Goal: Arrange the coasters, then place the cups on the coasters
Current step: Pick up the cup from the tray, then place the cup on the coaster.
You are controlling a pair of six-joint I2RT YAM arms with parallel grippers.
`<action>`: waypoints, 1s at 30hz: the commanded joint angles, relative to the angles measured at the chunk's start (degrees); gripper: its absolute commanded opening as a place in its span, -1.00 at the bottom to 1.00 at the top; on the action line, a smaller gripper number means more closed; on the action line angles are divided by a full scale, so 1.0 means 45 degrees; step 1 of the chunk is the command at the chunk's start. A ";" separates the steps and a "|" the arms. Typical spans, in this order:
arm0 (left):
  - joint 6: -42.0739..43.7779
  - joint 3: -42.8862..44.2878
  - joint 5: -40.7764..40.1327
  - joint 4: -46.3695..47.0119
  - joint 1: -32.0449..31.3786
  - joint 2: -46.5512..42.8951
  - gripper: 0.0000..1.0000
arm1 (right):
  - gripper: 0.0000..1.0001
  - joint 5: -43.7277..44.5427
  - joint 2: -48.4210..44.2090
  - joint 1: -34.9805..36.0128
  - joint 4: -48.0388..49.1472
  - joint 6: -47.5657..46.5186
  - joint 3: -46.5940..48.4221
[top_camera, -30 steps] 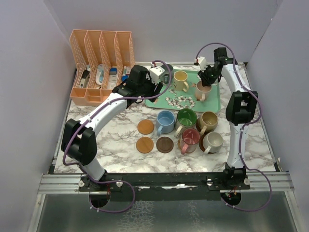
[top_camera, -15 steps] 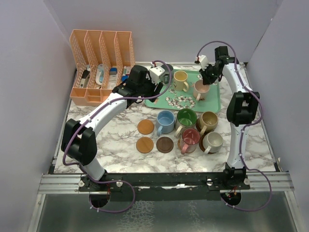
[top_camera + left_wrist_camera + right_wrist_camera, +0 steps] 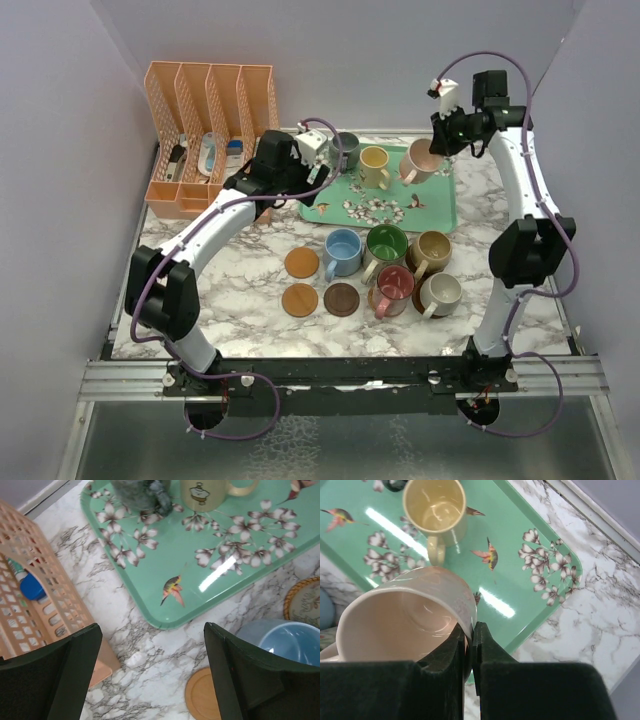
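My right gripper is shut on the rim of the pink cup, which hangs tilted above the teal tray. The yellow cup and the grey cup stand on the tray. My left gripper is open over marble beside the tray's left corner, holding nothing. In front of the tray stand the blue, green, tan, dark red and cream-white cups. Three bare coasters lie left of them.
An orange file organizer with small items stands at the back left, close beside my left gripper. Grey walls close in the table on three sides. Bare marble lies at the front left and along the right edge.
My right gripper has raised the pink cup off the tray and carried it toward the back. My left gripper has opened wide and drawn back left, away from the grey cup.
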 commanded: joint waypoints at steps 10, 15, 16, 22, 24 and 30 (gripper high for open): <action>0.0491 -0.0041 -0.2292 0.1070 0.1318 -0.0375 0.98 | -0.98 -0.1697 -0.4627 0.1577 0.0741 0.3073 -0.3576; 0.0336 0.0069 -0.2480 0.1171 0.1396 -0.0324 0.98 | -0.98 -0.1661 -0.5960 0.2606 0.1221 0.3559 -0.5250; 0.0332 0.0096 -0.2525 0.1191 0.1396 -0.0312 0.98 | -0.98 -0.1643 -0.6183 0.2878 0.1283 0.3607 -0.5581; 0.0477 0.0259 -0.3133 0.1171 0.1415 -0.0159 0.98 | -0.98 -0.1163 -0.7239 0.4691 0.1924 0.4526 -0.7327; 0.0605 0.0245 -0.3383 0.1163 0.1415 -0.0111 0.98 | -0.98 -0.1138 -0.7385 0.5134 0.1996 0.4859 -0.7720; 0.0913 0.0147 -0.4042 0.1162 0.1421 0.0092 0.98 | -0.98 -0.0689 -0.7573 0.6330 0.2275 0.5126 -0.8902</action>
